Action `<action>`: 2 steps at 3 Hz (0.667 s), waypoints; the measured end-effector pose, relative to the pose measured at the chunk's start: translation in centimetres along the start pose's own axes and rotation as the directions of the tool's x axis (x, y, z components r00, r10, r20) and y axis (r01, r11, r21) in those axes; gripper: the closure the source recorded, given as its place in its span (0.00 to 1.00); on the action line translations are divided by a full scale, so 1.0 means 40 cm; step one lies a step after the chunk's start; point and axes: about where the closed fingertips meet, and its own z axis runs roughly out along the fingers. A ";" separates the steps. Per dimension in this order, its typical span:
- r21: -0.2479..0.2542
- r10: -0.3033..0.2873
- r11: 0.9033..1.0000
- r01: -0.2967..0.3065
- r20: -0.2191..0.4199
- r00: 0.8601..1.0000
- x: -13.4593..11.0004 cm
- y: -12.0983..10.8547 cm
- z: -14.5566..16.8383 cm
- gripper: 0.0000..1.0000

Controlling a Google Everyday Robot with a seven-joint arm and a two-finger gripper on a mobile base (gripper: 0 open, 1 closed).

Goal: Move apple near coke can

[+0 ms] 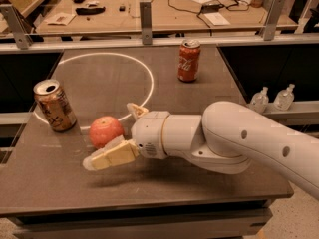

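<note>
The reddish-orange apple (pixel 105 131) sits on the dark table (pixel 199 108), left of centre near the front. The red coke can (pixel 189 59) stands upright at the back right of the table. My gripper (pixel 115 133) reaches in from the right, open, with one pale finger (pixel 108 156) in front of the apple and the other finger (pixel 135 109) behind it to the right. The apple lies between the two fingers, close to them; I cannot tell if they touch it.
A tan-gold can (pixel 54 105) stands upright at the left, close to the apple. A white circle (pixel 149 78) is drawn on the table. A metal rail (pixel 149 41) runs behind it. Two small bottles (pixel 271 97) sit off the right edge.
</note>
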 end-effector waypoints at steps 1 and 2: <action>-0.034 0.003 0.999 -0.002 0.006 1.000 0.000 0.024 0.033 0.00; -0.063 0.008 0.998 -0.007 0.015 1.000 0.002 0.042 0.054 0.16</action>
